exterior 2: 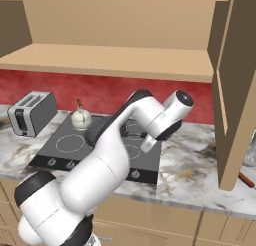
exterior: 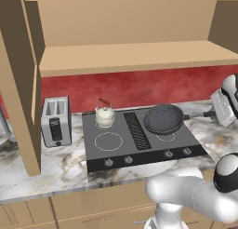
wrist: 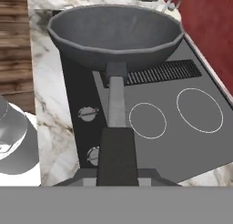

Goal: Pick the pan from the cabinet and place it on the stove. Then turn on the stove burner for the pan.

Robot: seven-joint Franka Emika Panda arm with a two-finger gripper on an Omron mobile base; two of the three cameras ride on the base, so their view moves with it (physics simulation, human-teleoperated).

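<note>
I am holding the round dark grey frying pan [wrist: 113, 34] by the far end of its long straight black handle, with the hand [wrist: 117, 175] closed tight around that handle; in the hand view the handle is running straight away from me, up the middle of the picture, to the bowl. So the pan's long axis is lying in line with the hand, bowl ahead, grip behind.

In the left base view the pan [exterior: 163, 118] is hanging over the right half of the flat black glass cooktop [exterior: 111, 151], handle pointing right toward the hand [exterior: 217, 112] at the edge of the marble tabletop [exterior: 56, 170]. The bowl is sitting above the back right area of the glass, and I am judging that it is not yet resting flat, since the hand view shows its underside lifted clear of the ribbed vent [wrist: 164, 72].

The small thin white ring burner [wrist: 147, 120] is lying to the right of the handle in the hand view, between hand and bowl, so the bowl is overshooting it. To centre the pan I would probably be drawing it back along its own axis and shifting it sideways toward that ring, then lowering.

The cream kettle [exterior: 105, 115] is standing on the back left ring, well apart from the pan. The round knobs [wrist: 87, 113] are lying just left of the handle.
</note>
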